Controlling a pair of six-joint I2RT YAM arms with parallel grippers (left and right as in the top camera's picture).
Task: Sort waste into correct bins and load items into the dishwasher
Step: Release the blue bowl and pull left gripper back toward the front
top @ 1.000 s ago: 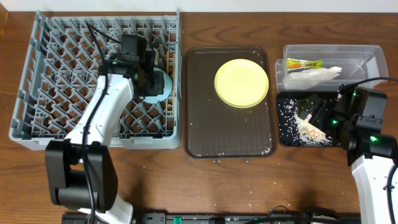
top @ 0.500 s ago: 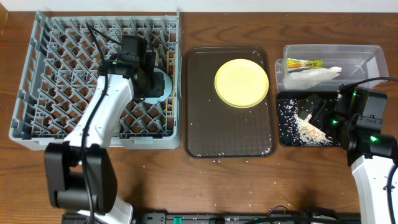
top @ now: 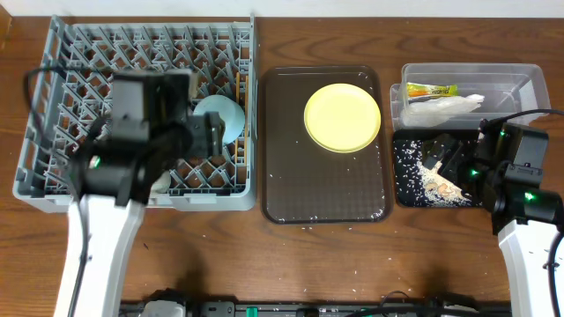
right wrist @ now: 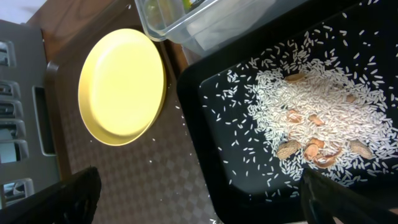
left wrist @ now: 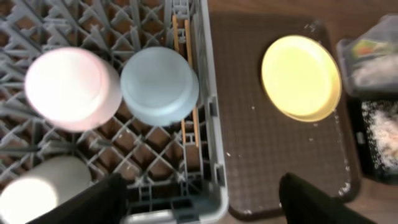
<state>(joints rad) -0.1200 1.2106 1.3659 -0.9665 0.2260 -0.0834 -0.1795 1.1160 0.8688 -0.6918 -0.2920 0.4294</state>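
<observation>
Nearest the robot, the left gripper (left wrist: 200,183) hangs over the right-hand edge of the grey dish rack (top: 53,114) with its jaws spread wide and nothing between them. Below it in the left wrist view, a small white cup (left wrist: 34,196) sits in the near part of the rack. Just beyond the cup, a white bowl (left wrist: 71,87) and a light blue bowl (left wrist: 160,85) rest side by side among the pegs, both bottom up. The two wooden chopsticks (left wrist: 186,74) lie lengthwise between the blue bowl and the rack's right wall. Across the table, the right gripper (right wrist: 199,177) is likewise fully open and empty, hovering over the shallow black tray (right wrist: 205,155). In that tray a heap of pale rice scraps (right wrist: 311,118) lies mixed with a few tan bits, with stray grains scattered around it. Between the rack and the black tray lies the dark brown serving tray (top: 322,189), dotted with loose grains, and the round yellow plate (top: 342,117) sits flat on its far half. Farthest back on the right, the clear plastic tub (top: 511,75) touches the black tray's far edge. It holds the crumpled white napkin (top: 445,107), with the green-and-yellow wrapper packet (top: 432,89) just behind it.
</observation>
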